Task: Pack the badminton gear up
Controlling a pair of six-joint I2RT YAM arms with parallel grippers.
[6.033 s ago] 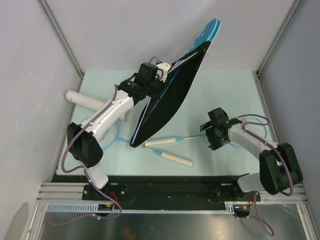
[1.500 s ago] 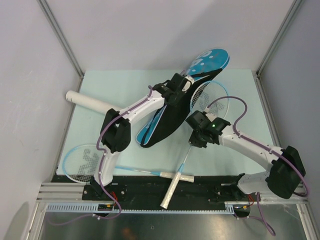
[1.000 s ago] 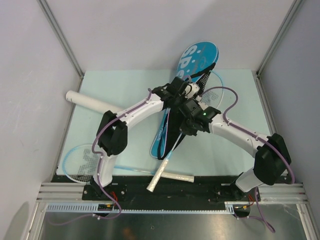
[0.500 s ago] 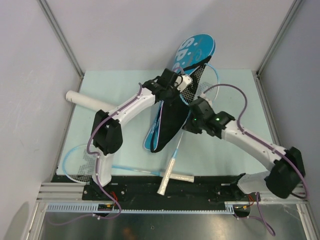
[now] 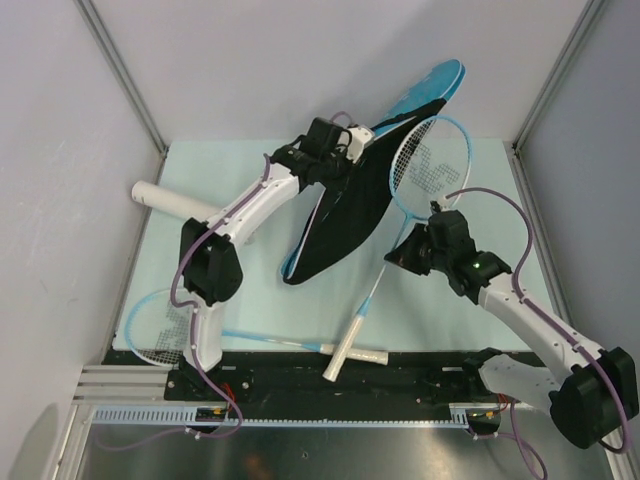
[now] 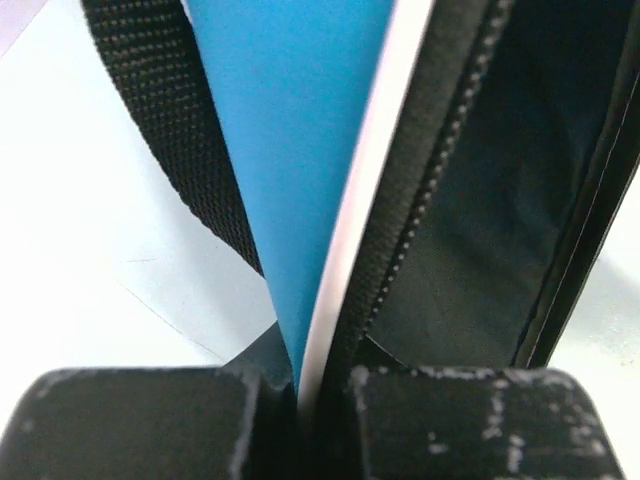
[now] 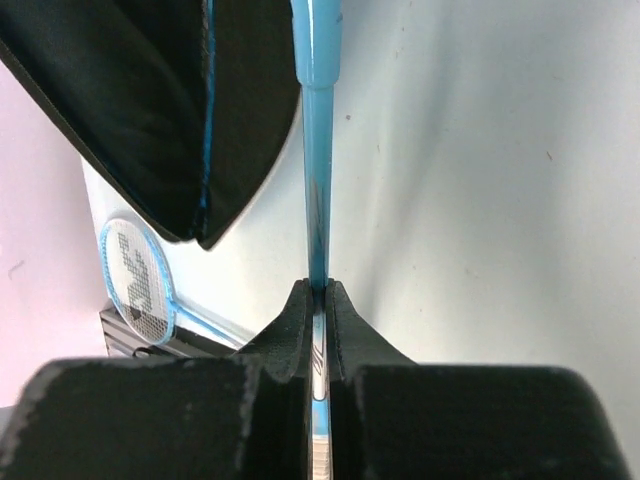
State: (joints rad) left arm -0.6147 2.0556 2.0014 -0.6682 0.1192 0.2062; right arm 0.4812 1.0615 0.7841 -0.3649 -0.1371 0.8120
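Has swung the racket [image 5: 429, 168] out to the right of the blue racket bag [image 5: 340, 215], shaft pinched tight in right gripper [image 5: 399, 258]; holds bag's upper edge clamped in left gripper [image 5: 351, 152]

The bag [image 6: 290, 150] is smooth blue cloth, its black strap [image 6: 175, 130] coarsely woven; the racket shaft [image 7: 318, 180] looks glossy, perhaps metal.

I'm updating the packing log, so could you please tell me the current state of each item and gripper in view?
racket bag: open, lifted by its edge, lower end near the table.
left gripper: shut on the bag's edge.
held racket: tilted, head beside the bag, not inside.
right gripper: shut on that racket's shaft.
second racket: lying flat, near left.
white tube: lying on its side, far left.
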